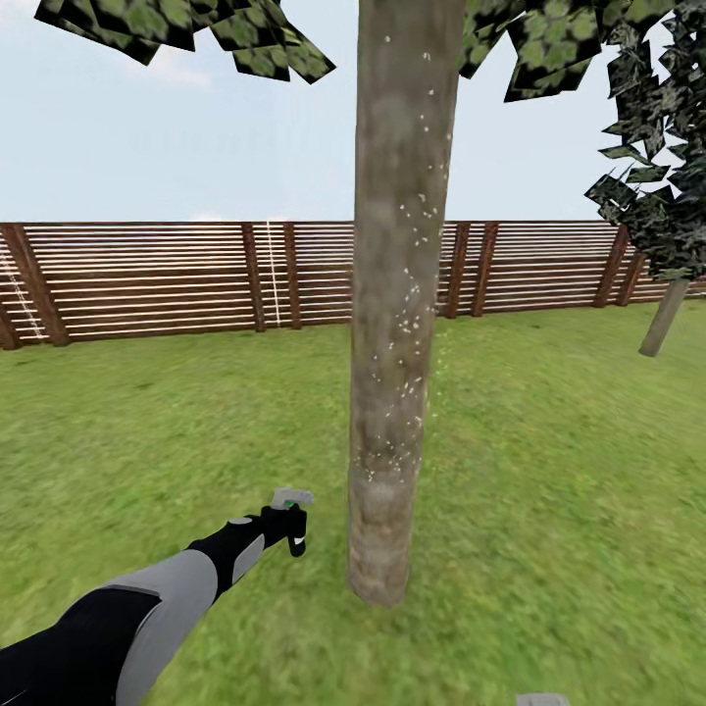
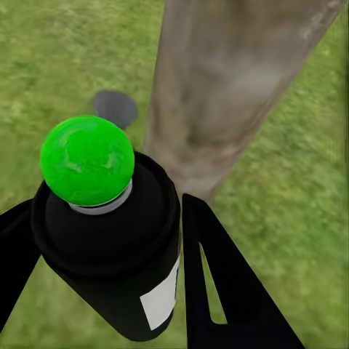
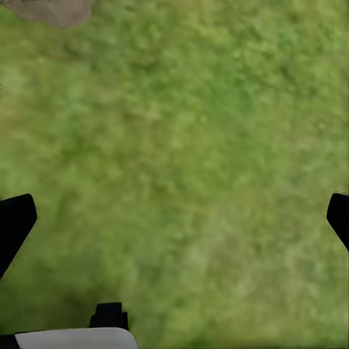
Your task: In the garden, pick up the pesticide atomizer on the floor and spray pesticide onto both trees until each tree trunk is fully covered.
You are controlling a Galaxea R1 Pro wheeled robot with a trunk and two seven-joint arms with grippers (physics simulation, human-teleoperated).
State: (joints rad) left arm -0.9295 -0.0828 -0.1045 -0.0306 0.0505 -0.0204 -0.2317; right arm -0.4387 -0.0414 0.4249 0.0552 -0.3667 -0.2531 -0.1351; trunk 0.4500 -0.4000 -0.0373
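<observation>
A straight grey-brown tree trunk [image 1: 397,294] rises from the grass in the middle of the head view, dotted with white pesticide specks [image 1: 412,294] along its right half. My left gripper [image 1: 284,525] reaches out just left of the trunk's base, shut on the pesticide atomizer [image 1: 291,500]. In the left wrist view the atomizer [image 2: 109,233] is a black can with a green dome on top, held between the black fingers [image 2: 225,283], with the trunk [image 2: 225,80] close ahead. A second tree's trunk [image 1: 663,319] stands at the far right. My right gripper [image 3: 174,218] is open over grass.
A brown horizontal-slat fence [image 1: 147,279] runs across the back of the lawn [image 1: 549,471]. Dark leafy canopy [image 1: 657,137] hangs at the upper right and top. Grass stretches to both sides of the near trunk.
</observation>
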